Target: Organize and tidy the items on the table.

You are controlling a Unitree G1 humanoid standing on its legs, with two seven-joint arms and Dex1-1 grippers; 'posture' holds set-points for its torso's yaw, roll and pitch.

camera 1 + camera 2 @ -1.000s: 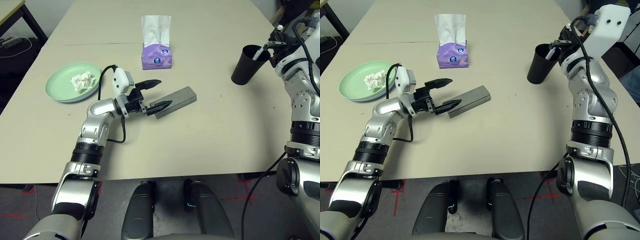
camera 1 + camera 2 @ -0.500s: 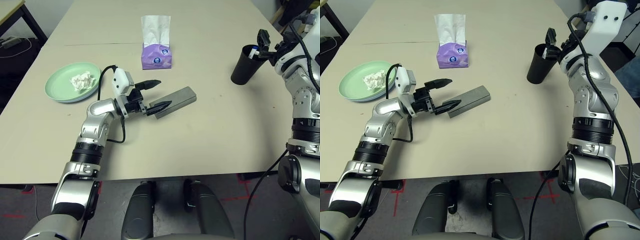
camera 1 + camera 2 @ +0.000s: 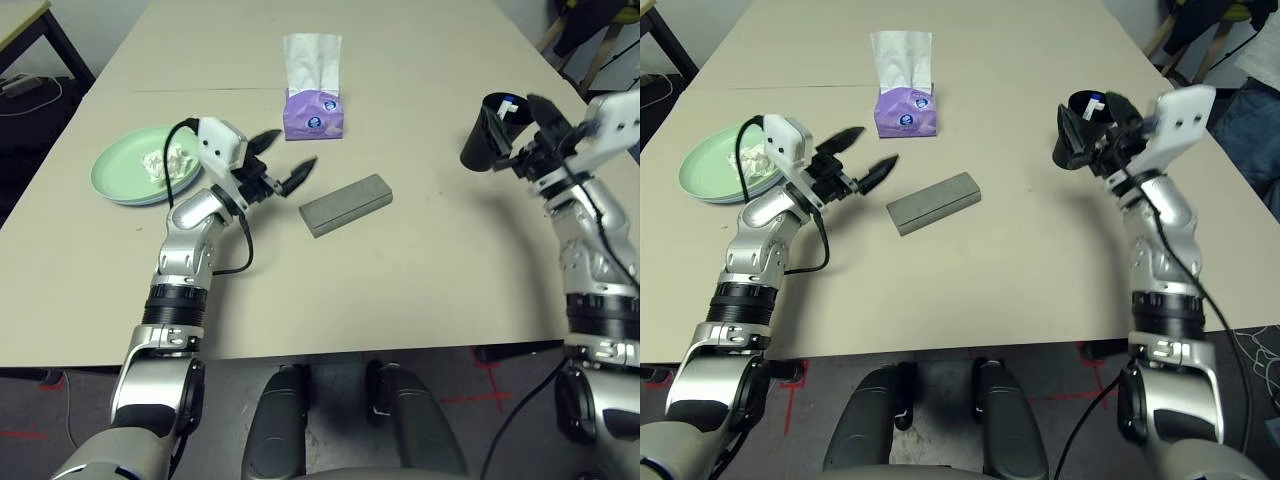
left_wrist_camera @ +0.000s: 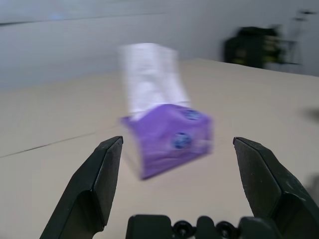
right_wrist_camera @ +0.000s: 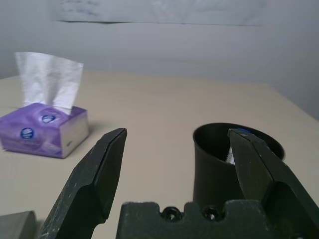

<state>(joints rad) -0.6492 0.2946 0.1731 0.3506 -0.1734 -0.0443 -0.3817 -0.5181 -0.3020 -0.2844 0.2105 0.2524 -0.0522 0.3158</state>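
Both sets of jaws stood fully apart and held nothing. The right gripper (image 5: 174, 164) hung just beside the black cup (image 3: 1077, 132), with one finger across the cup's near side in the wrist view, though contact could not be told; a white marker pen (image 3: 1095, 102) stood inside the cup. The left gripper (image 3: 282, 160) hovered empty between the pale green plate (image 3: 115, 175) and the long grey glasses case (image 3: 345, 204), pointing toward the purple tissue box (image 3: 314, 110) further from the robot than the case. A crumpled white tissue wad (image 3: 160, 160) lay in the plate. The case rested on the tabletop (image 3: 420, 270) near its middle, the cup well to the case's right. Judging by this, the pen appeared already put away, and no item was in hand. The next move probably called for choosing a remaining item, likely the wad, and bringing open jaws around it.
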